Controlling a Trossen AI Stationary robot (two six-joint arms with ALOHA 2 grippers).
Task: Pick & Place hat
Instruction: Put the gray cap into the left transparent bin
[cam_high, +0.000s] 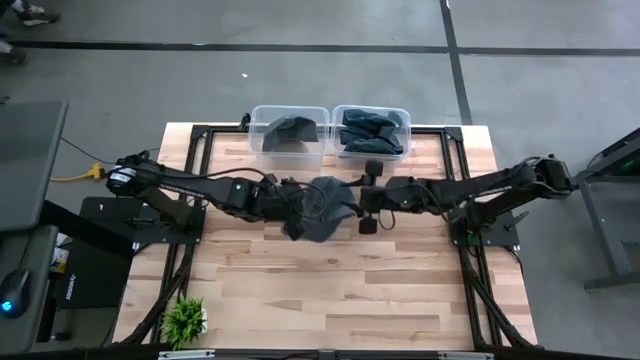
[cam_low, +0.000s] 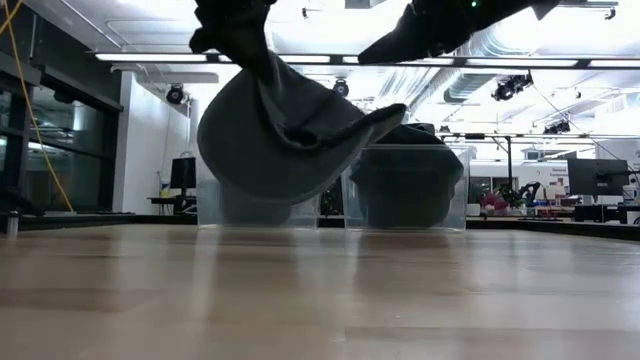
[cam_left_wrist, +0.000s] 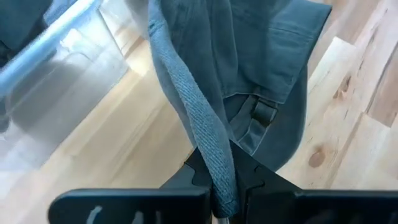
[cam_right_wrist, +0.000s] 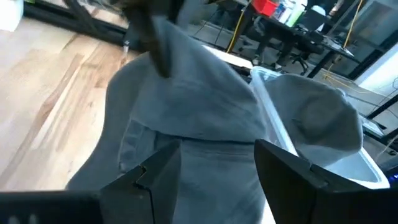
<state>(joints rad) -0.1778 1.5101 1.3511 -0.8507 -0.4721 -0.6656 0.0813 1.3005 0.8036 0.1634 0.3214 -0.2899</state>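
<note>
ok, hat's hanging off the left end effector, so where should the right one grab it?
The crown. The hat hangs clear of the table, pinched by the left end effector, its soft crown facing the open right end effector. Come in level from the right arm's side.

1. Even overhead light is falling on the table (cam_high: 300, 290) in the high view, casting only soft, faint shadows.
2. Ceiling strip lights (cam_low: 160, 57) are glaring in the low view, backlighting the hat (cam_low: 280, 135) into a dark shape.
3. The tabletop close to the low camera is blurring out of focus.
4. Both wrist views are looking soft, the clear bin (cam_left_wrist: 56, 68) smearing.
</note>
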